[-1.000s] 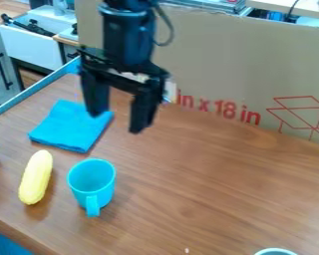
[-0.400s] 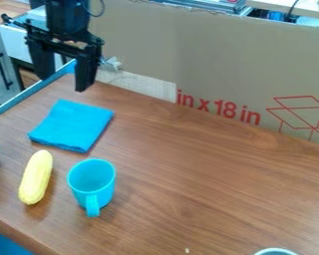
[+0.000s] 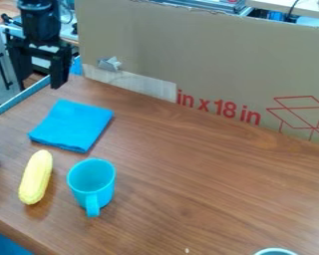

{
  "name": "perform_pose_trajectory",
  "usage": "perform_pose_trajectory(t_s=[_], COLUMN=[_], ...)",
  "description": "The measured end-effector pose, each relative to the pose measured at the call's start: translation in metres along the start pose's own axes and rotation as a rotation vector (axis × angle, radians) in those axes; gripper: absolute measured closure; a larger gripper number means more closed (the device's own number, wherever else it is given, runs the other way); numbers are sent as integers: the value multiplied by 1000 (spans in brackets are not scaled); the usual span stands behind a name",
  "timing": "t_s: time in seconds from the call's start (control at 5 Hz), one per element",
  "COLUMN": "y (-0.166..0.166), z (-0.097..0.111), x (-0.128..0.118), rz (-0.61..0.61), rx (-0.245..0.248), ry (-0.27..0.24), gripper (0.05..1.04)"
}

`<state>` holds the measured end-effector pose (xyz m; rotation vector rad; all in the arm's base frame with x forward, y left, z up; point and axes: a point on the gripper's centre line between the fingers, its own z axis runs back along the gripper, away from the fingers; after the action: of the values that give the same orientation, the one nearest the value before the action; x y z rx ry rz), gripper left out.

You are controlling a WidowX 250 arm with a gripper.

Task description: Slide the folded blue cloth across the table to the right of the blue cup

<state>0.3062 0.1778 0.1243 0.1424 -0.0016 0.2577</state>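
At the upper left of the frame, the gripper point(image 3: 40, 82) hangs with fingers apart above the blue cloth point(image 3: 72, 125).

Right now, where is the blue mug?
In the camera view, the blue mug stands upright at lower left on the wooden table, just right of the yellow corn.

Turquoise mug point(image 3: 91, 178), yellow corn point(image 3: 36, 177), blue cloth point(image 3: 72, 125), brown wood-grained table point(image 3: 209, 184)

One each: mug point(image 3: 91, 180), cloth point(image 3: 72, 125), corncob point(image 3: 36, 177)
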Motion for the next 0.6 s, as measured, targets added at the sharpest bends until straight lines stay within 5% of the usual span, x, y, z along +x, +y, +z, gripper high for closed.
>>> perform_pose_trajectory(t_s=[0.2,0.6], y=[6,6], z=[-32,-73], x=[16,28], rz=[-9,42], rx=[9,45], ry=[23,-10], gripper=[83,83])
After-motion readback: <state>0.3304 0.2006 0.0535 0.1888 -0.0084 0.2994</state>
